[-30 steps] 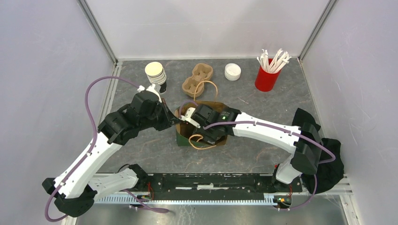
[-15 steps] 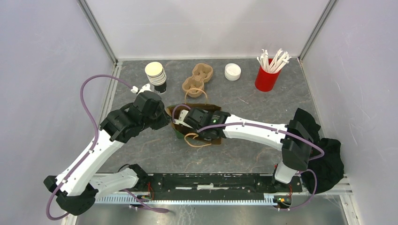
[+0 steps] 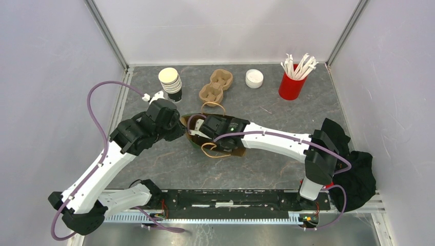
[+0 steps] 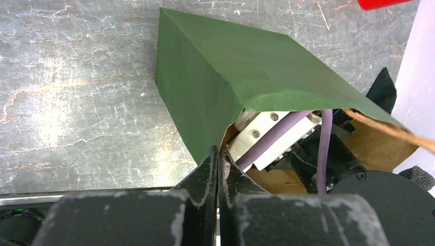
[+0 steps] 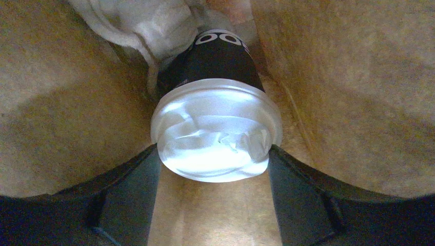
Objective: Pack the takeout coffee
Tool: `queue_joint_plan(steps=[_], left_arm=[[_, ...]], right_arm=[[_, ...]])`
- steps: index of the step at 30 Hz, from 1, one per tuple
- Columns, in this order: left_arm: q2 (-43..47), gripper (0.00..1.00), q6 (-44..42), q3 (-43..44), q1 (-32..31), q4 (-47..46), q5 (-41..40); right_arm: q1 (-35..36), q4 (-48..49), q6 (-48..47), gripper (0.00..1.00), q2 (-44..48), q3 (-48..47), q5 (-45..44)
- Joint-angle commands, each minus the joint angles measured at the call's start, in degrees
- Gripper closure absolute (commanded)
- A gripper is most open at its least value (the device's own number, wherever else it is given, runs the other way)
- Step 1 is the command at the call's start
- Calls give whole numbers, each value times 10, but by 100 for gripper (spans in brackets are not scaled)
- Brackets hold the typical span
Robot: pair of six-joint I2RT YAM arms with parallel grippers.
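The takeout coffee (image 5: 215, 133), a black cup under a white lid, lies inside a paper bag (image 4: 231, 66) that is green outside and brown inside. My right gripper (image 5: 213, 154) is deep in the bag, its two dark fingers pressed against opposite sides of the lid. The bag stands tilted between the arms in the top view. My left gripper (image 4: 217, 154) is shut on the bag's rim at the mouth, holding it. In the top view the left gripper (image 3: 179, 130) sits at the bag's left edge, and the cup is hidden there.
A crumpled white napkin (image 5: 138, 20) lies in the bag beyond the cup. Along the back stand a stack of lidless cups (image 3: 170, 82), a cardboard carrier (image 3: 216, 85), a stack of white lids (image 3: 254, 78) and a red cup of straws (image 3: 292, 82). Black cloth (image 3: 359, 174) lies at right.
The bag has tilted. My right arm has shifted a little inside it with the cup; my left gripper shifted slightly, still pinching the rim.
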State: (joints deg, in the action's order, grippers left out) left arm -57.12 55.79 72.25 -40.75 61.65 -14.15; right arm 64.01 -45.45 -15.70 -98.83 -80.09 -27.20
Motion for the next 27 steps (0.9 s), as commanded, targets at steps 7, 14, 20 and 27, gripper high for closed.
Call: queue_joint_plan(steps=[7, 14, 20, 27], left_arm=[[-2, 98, 5, 30, -2, -55, 19], [-9, 98, -2, 31, -2, -59, 29], [-11, 98, -8, 36, -2, -59, 31], [-9, 98, -15, 41, -2, -70, 40]], right_arm=[[5, -87, 36, 6, 3, -108, 58], [6, -97, 54, 2, 12, -124, 86], [6, -115, 69, 2, 13, -151, 121], [6, -156, 96, 2, 11, -201, 120]])
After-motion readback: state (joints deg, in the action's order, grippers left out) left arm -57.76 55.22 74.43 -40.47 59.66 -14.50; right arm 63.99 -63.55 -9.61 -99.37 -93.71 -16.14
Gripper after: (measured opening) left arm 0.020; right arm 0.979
